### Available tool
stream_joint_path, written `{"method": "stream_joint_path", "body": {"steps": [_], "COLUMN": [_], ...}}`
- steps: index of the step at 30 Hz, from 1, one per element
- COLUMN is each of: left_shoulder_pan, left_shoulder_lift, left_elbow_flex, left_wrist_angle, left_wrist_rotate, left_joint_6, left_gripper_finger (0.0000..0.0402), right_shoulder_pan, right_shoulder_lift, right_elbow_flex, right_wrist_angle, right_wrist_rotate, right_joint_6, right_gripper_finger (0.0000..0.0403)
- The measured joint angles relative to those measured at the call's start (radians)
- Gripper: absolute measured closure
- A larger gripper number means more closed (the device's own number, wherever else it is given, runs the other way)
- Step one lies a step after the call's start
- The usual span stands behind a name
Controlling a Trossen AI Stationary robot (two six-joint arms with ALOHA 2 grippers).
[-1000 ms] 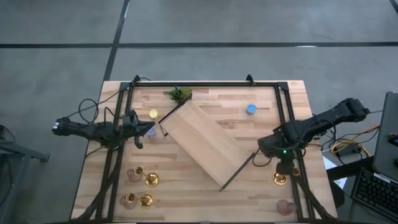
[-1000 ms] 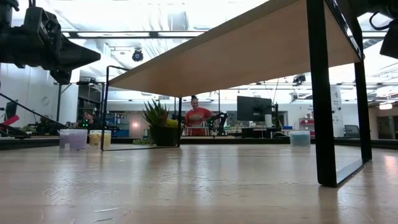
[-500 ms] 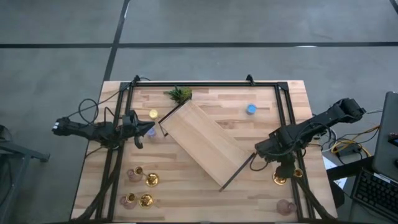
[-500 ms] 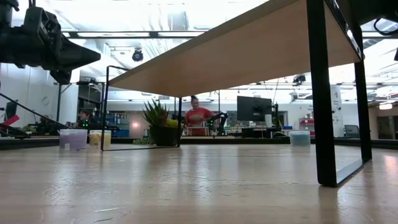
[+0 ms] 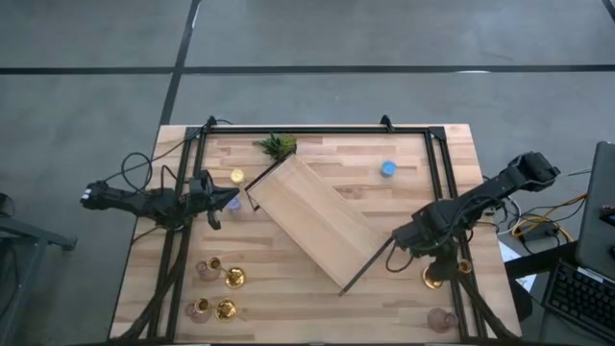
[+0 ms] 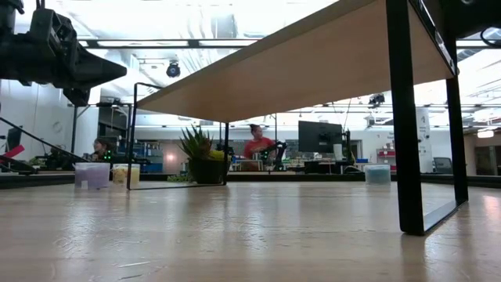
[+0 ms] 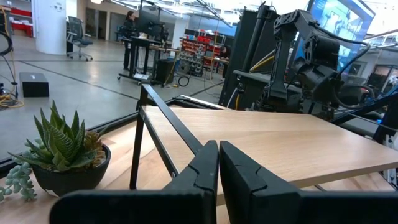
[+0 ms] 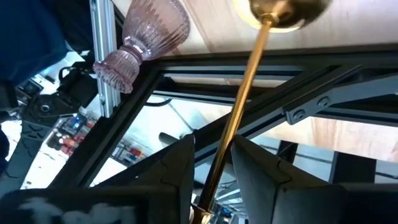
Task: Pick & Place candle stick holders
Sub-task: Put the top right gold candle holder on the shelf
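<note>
A gold candle stick holder [image 5: 432, 279] stands on its round base [image 8: 280, 9] near the table's right rail. My right gripper [image 8: 212, 168] is open and slants down over it, one finger on each side of the slim stem [image 8: 239, 99]. I see a small gap on both sides. A pink glass cup [image 8: 146, 37] stands close by, toward the near edge [image 5: 442, 319]. Two more gold holders [image 5: 233, 279] [image 5: 225, 309] and two pink cups [image 5: 207, 269] [image 5: 198, 309] stand at the near left. My left gripper [image 5: 231, 200] waits shut and level at the left.
A slanted wooden shelf [image 5: 317, 226] on black legs fills the table's middle, its right corner beside my right gripper. A green plant [image 5: 277, 146], a yellow disc [image 5: 236, 177] and a blue disc [image 5: 387, 169] lie toward the far edge. Black frame rails [image 5: 452, 192] run along the sides.
My right gripper has moved a little toward the table's left and near edges and has turned a little over the gold holder at the right rail. The holder has not moved.
</note>
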Motion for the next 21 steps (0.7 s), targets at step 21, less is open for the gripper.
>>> {"method": "stream_joint_path", "body": {"steps": [21], "left_shoulder_pan": [0.000], "left_shoulder_lift": [0.000], "left_elbow_flex": [0.000], "left_wrist_angle": [0.000], "left_wrist_rotate": [0.000], "left_joint_6": [0.000], "left_gripper_finger": [0.0383], "right_shoulder_pan": [-0.002], "right_shoulder_lift": [-0.001], "right_elbow_flex": [0.063], "right_wrist_angle": [-0.218], "right_wrist_rotate": [0.239], "right_joint_6": [-0.100], "right_gripper_finger": [0.0388]}}
